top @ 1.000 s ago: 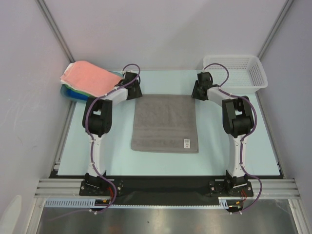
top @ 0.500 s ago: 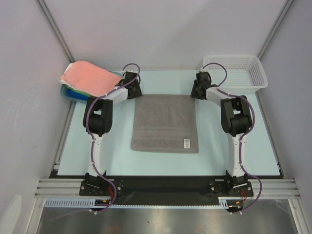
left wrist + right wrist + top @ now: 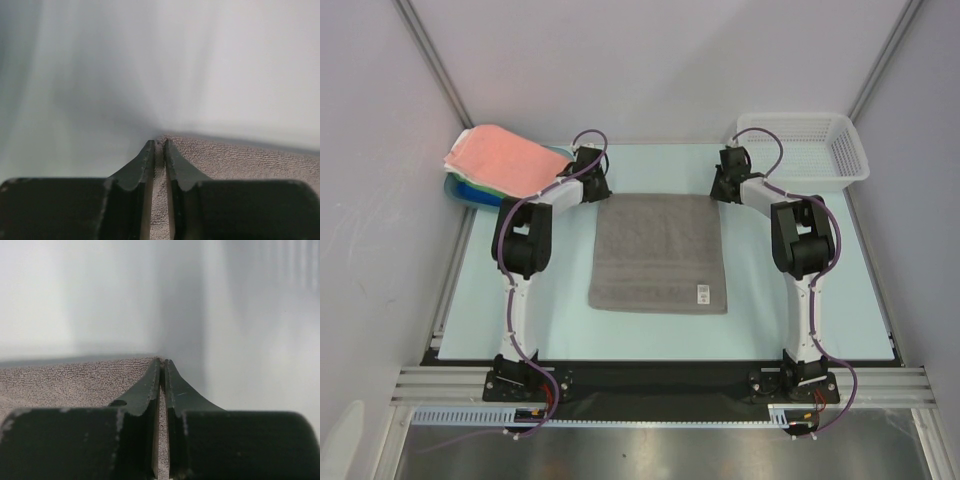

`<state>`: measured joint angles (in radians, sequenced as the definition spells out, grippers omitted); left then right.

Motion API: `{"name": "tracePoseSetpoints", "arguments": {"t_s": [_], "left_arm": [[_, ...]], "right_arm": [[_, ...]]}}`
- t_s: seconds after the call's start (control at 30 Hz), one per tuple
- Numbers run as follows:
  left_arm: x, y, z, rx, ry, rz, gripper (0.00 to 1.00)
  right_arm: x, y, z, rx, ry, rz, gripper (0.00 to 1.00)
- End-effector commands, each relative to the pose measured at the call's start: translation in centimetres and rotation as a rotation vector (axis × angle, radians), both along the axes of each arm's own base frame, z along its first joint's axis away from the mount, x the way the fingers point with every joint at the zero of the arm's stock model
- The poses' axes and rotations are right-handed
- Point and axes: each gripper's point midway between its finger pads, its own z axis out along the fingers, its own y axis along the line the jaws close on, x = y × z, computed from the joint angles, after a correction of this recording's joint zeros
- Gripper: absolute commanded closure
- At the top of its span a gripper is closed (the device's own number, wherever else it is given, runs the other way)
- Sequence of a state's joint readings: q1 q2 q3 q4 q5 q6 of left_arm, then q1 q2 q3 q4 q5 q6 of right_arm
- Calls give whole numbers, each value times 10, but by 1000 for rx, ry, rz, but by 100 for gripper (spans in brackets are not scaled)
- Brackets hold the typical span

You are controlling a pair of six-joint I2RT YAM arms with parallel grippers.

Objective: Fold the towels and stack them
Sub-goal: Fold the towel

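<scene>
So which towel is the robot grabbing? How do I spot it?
Find the pale table. In its middle lies the grey towel, spread flat. Unlike the pink-topped pile at the far left, it lies alone and has a small white tag.

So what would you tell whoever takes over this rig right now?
Left gripper: shut on the far-left corner of the grey towel.
Right gripper: shut on its far-right corner.
The grey towel lies spread flat mid-table, tag at the near right.
The salmon towel tops a heap of others at the table's far-left corner.
Done: both far corners gripped.
Left: fold the grey towel, probably by drawing the far edge toward the near one, stack it, then do the heap.
</scene>
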<state>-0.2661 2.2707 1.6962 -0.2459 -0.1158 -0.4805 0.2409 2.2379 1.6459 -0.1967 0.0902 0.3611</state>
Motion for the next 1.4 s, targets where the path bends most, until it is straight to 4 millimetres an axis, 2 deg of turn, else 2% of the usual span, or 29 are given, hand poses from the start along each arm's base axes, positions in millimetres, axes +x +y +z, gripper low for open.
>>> {"name": "tracePoseSetpoints", "arguments": {"t_s": [0.0,0.07,0.2,0.23,0.37,0.47,0.53,0.57,0.6,0.63,0.7,0.73,0.77,0.83,0.87,0.9,0.93,0.97,1.03,1.07,1.1,1.13,1.17,1.2,1.23,1.27,1.3,1.33,1.37], "left_arm": [[1,-6,3,-19,-13,-18,84],[4,-7,11,-22,-36,-22,86],[10,-9,34,-36,-98,-26,98],[11,-8,41,-37,-117,-25,100],[10,-9,84,-67,-234,-31,100],[5,-7,96,-76,-270,-31,100],[2,-7,113,-89,-306,-34,100],[-4,-7,110,-91,-296,-39,100],[-4,-8,123,-105,-335,-42,100],[-6,-7,123,-110,-336,-40,100],[-16,-6,117,-119,-327,-39,100],[-20,-6,124,-127,-340,-38,100],[-26,-5,117,-134,-330,-35,100],[-34,-3,120,-147,-337,-29,100],[-43,-1,111,-145,-318,-27,100],[-46,-1,112,-152,-325,-27,100],[-50,0,112,-156,-328,-25,100],[-59,1,109,-165,-325,-21,100],[-68,2,109,-176,-324,-17,100],[-77,4,108,-177,-327,-14,100],[-83,3,106,-178,-324,-16,100],[-88,4,105,-180,-323,-8,100],[-98,6,95,-176,-304,-3,99],[-104,5,101,-183,-316,-8,100],[-115,8,91,-172,-296,1,99],[-120,9,90,-171,-295,3,100],[-127,8,99,-178,-317,0,100],[-139,11,87,-171,-294,14,100],[-146,11,85,-171,-291,16,100]], "right_arm": [[13,2,13,-14,-40,8,96],[13,2,16,-17,-46,12,99],[15,-2,25,-19,-65,5,100],[16,-3,34,-17,-83,5,100],[16,-4,55,-7,-126,3,100],[13,-4,70,0,-155,3,100],[9,-6,74,5,-159,-3,100],[7,-5,84,12,-178,-2,100],[5,-5,86,13,-179,-2,100],[0,-6,83,15,-173,-5,100],[-6,-8,93,24,-189,-11,100],[-9,-7,95,28,-191,-11,100],[-17,-8,89,31,-179,-14,100],[-25,-8,99,40,-196,-14,100],[-35,-7,92,42,-179,-11,100],[-40,-7,91,44,-177,-11,100],[-45,-7,102,52,-197,-10,100],[-55,-5,92,52,-173,-9,100],[-66,-4,102,58,-193,-8,100],[-72,-3,101,57,-195,-7,100],[-83,-2,91,54,-175,-6,100],[-89,-3,99,58,-191,-13,100],[-95,-3,97,64,-186,-17,100],[-108,-4,83,63,-154,-22,100],[-113,-5,91,73,-175,-27,100],[-118,-6,90,75,-172,-30,100],[-132,-9,77,70,-143,-35,100],[-138,-12,75,62,-138,-45,100],[-146,-14,80,69,-153,-49,100]]}}
